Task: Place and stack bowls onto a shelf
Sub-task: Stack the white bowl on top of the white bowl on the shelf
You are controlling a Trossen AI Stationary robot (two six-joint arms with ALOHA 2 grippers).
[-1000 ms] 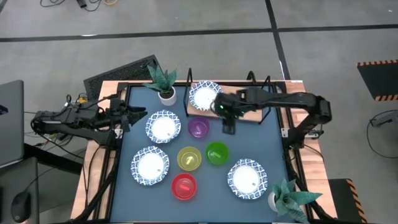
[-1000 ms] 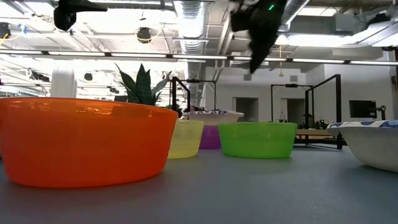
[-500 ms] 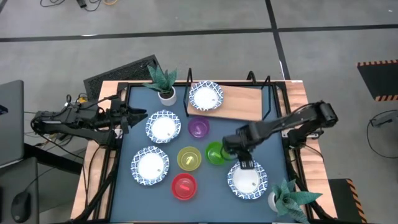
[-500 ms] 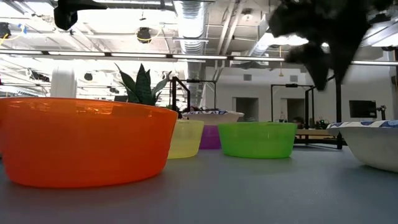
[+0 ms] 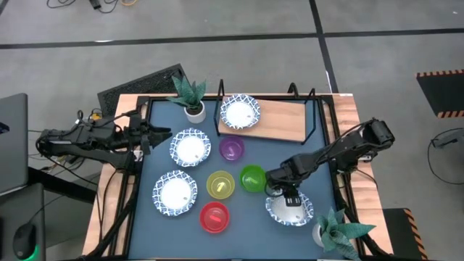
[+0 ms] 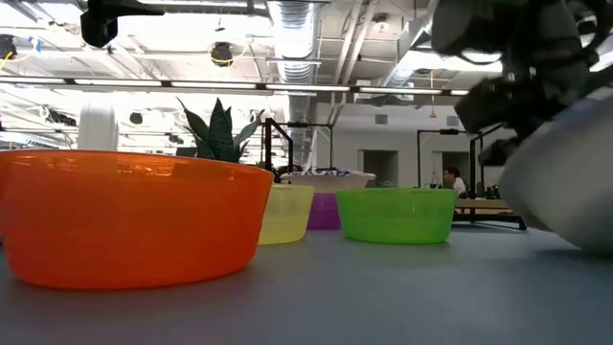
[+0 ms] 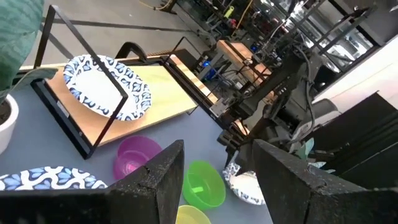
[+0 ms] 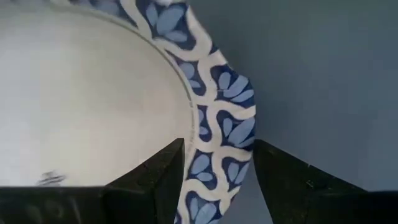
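Observation:
My right gripper (image 5: 288,194) is low over the near-right white bowl with a blue patterned rim (image 5: 291,212). It is open, with one finger inside the bowl and one outside its far-left rim. The bowl is tipped in the low view (image 6: 565,182). Another patterned bowl (image 5: 239,112) sits on the wooden shelf (image 5: 283,123) at the far side. Two more patterned bowls (image 5: 190,147) (image 5: 175,193) rest on the blue table. So do the purple (image 5: 231,149), yellow (image 5: 220,184), green (image 5: 252,177) and red (image 5: 214,217) bowls. My left gripper (image 5: 156,134) waits open at the table's left edge. My right gripper comes from above, pointing down, and stands astride the bowl's far-left rim (image 8: 221,134). One finger (image 8: 149,180) is inside the bowl and one (image 8: 292,186) outside. The bowl sits tilted, its underside turned toward the near edge. Which finger touches it I cannot tell.
Two small white pots with spiky plants stand at the far left (image 5: 190,94) and the near right corner (image 5: 335,230), the latter close to the tipped bowl. The shelf's black wire frame (image 5: 313,116) rises at the far side. The green bowl is just left of my right gripper.
My right gripper has gone from the shelf toward the table's near edge and down onto the near-right patterned bowl. That bowl lay flat before and is now tipped, its near side raised in the low view.

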